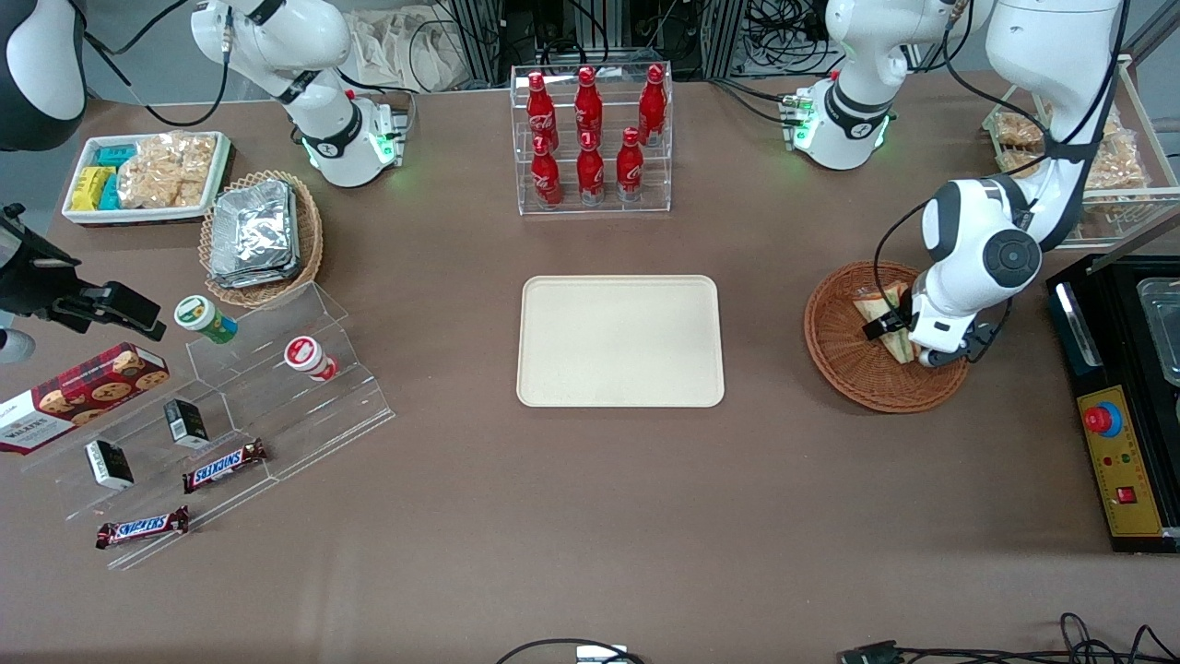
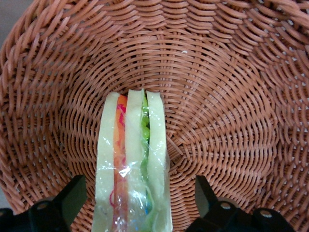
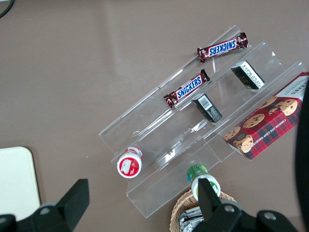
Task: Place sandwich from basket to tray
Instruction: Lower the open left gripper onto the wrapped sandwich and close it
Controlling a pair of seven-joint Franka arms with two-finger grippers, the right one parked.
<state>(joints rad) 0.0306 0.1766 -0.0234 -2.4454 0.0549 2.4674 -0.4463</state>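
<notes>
Hovering in the basket [image 2: 231, 96], the gripper [image 2: 137, 212] has its fingers spread around the sandwich [image 2: 133, 164], not touching.

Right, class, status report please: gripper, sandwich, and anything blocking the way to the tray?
Gripper down in the basket, open, fingers either side of the sandwich. Sandwich not gripped, lying in the basket. Tray bare; nothing between basket and tray.

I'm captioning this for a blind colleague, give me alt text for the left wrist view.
A clear-wrapped sandwich of white bread with pink and green filling lies in a reddish-brown wicker basket. The left arm's pincer is open, one finger on each side of the sandwich, not touching it.
</notes>
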